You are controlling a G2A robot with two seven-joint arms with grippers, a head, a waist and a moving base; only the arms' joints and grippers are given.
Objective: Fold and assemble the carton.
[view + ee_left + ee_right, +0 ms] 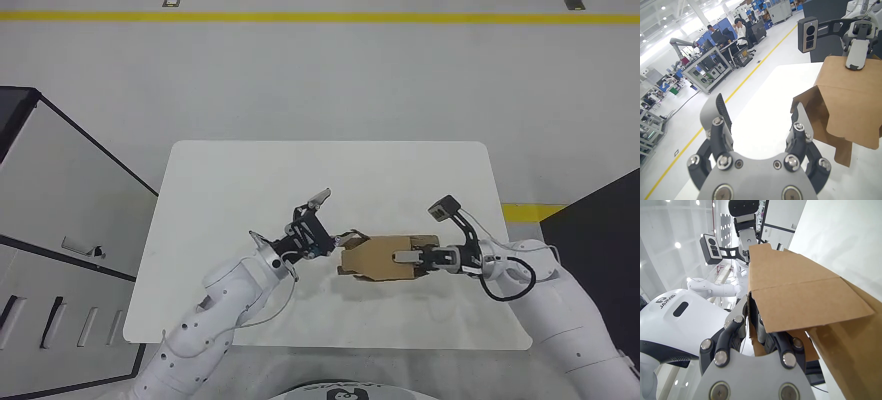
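**You're on a factory-style robotics lab floor**

Look past your white table (250, 170). The glossy pale floor (772, 37) carries a yellow lane line (745, 78), with an aluminium-framed machine cell (704, 75) beside it. A grey industrial arm (677, 42) rises behind, desks hold monitors (716, 37), blue storage racks (757, 9) line the back, and ceiling lamps (663, 8) hang in rows overhead.

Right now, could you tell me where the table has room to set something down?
Bare: the far half of the table, from the carton to the far edge, corners included. Crowded: the near middle, where the right gripper clamps the carton and the open left gripper sits at its other end.
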